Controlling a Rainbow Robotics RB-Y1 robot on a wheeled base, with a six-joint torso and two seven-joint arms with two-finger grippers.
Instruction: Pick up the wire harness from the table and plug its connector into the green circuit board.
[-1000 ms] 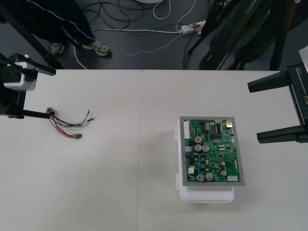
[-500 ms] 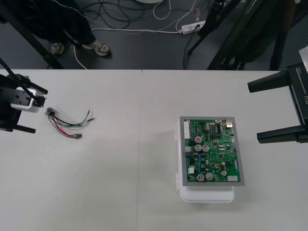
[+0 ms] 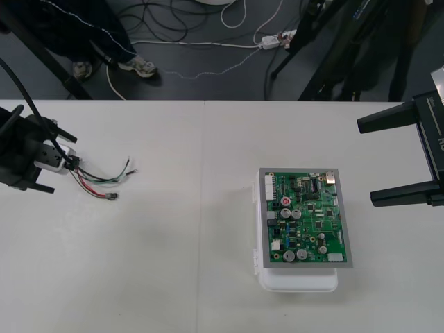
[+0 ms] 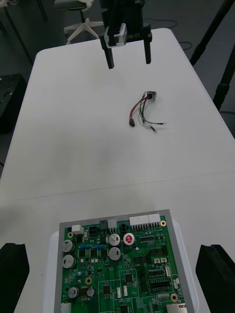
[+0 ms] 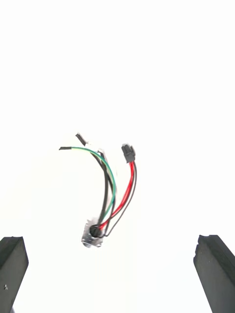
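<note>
Small wire harness, red, black and green leads, lies flat on the plain light table, left side, well apart from the board. It has a small black plug at one end and a round metal flanged socket at the other. I read "RB-Y1" on my left gripper. It hangs by the socket end, claw wide, gripping nothing. Green circuit board on white base sits to the right. Right gripper is beside it, also wide.

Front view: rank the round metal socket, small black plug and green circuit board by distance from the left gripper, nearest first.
1. Round metal socket, right beside the left gripper.
2. Small black plug, slightly farther, toward the middle.
3. Green circuit board, far right side.
</note>
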